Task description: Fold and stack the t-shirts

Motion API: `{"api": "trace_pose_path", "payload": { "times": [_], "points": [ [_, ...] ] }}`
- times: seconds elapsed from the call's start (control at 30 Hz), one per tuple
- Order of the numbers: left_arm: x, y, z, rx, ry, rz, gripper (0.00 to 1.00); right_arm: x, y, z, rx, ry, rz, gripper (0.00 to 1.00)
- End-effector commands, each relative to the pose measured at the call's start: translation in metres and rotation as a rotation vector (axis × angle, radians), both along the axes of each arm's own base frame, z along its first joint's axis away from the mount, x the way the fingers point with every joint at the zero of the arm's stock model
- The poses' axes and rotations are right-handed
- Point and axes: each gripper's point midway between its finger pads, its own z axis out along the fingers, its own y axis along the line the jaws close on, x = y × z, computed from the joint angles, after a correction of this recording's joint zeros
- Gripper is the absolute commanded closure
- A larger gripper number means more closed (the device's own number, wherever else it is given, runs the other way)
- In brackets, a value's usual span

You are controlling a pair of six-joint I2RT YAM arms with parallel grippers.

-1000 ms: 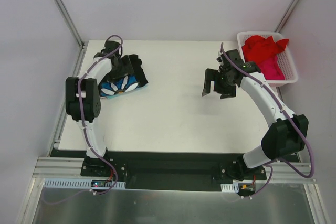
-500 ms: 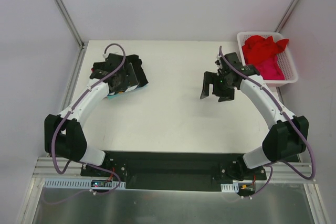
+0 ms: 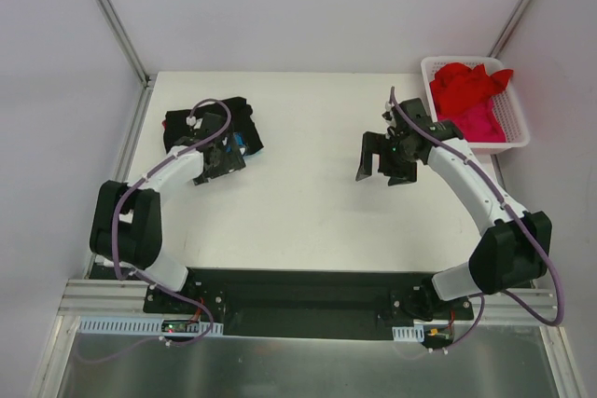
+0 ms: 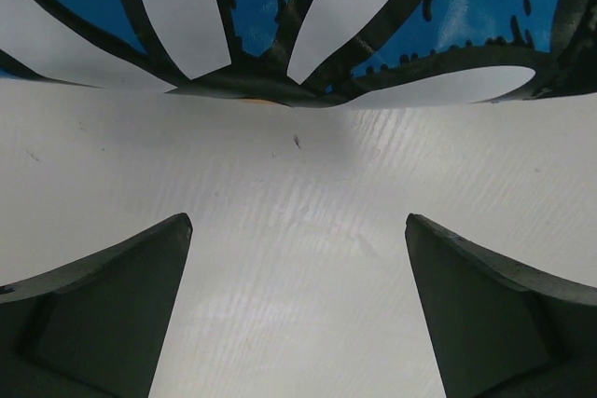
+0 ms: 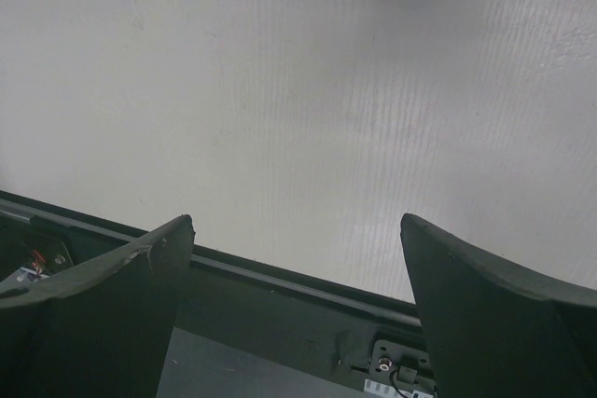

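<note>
The left hand (image 3: 219, 157), fingers wide apart and empty, hovers low over the desk (image 3: 298, 221), with one folded black t-shirt (image 3: 201, 123) just ahead of its fingertips. It should lift straight away so nothing snags. The right hand (image 3: 382, 157), equally spread, hangs empty. Beyond it to its right, one basket (image 3: 431, 67) holds one red t-shirt (image 3: 466, 84) and one pink t-shirt (image 3: 485, 123) — likely next.

The white bench (image 3: 298, 212) carried a folded black t-shirt (image 3: 182, 126) with a blue-and-white flower print near its far left corner. A white slotted basket (image 3: 504, 147) sat at the far right corner.
</note>
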Motion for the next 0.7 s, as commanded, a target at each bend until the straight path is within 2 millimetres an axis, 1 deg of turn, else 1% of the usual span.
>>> {"api": "trace_pose_path", "payload": {
  "times": [0.0, 0.03, 0.2, 0.23, 0.43, 0.5, 0.53, 0.57, 0.6, 0.67],
  "points": [
    [0.006, 0.010, -0.018, 0.017, 0.011, 0.050, 0.01, -0.005, 0.002, 0.010, 0.023, -0.028, 0.013, 0.04],
    [0.006, 0.012, -0.023, 0.016, 0.021, 0.056, 0.01, -0.005, 0.002, 0.010, 0.022, -0.028, 0.016, 0.04],
    [0.017, 0.019, -0.026, 0.002, 0.010, 0.066, 0.01, -0.006, 0.001, 0.010, 0.021, -0.032, 0.020, 0.04],
    [0.020, 0.024, -0.027, 0.002, 0.013, 0.077, 0.01, -0.005, 0.001, 0.010, 0.021, -0.034, 0.022, 0.04],
    [0.035, 0.033, -0.032, -0.023, 0.022, 0.079, 0.01, -0.006, 0.001, 0.004, 0.016, -0.016, 0.027, 0.04],
    [0.038, 0.043, -0.036, -0.019, 0.035, 0.092, 0.01, -0.006, 0.001, 0.002, 0.014, -0.011, 0.028, 0.04],
    [0.043, 0.046, -0.034, -0.020, 0.029, 0.093, 0.01, -0.005, 0.000, 0.001, 0.014, -0.008, 0.026, 0.04],
    [0.045, 0.054, -0.035, -0.020, 0.031, 0.107, 0.01, -0.005, 0.000, 0.000, 0.014, -0.005, 0.030, 0.04],
    [0.046, 0.057, -0.038, -0.022, 0.039, 0.113, 0.01, -0.005, 0.000, 0.000, 0.014, -0.005, 0.030, 0.04],
    [0.051, 0.061, -0.035, -0.041, 0.031, 0.130, 0.01, -0.004, 0.000, -0.001, 0.015, -0.003, 0.027, 0.04]
  ]
}}
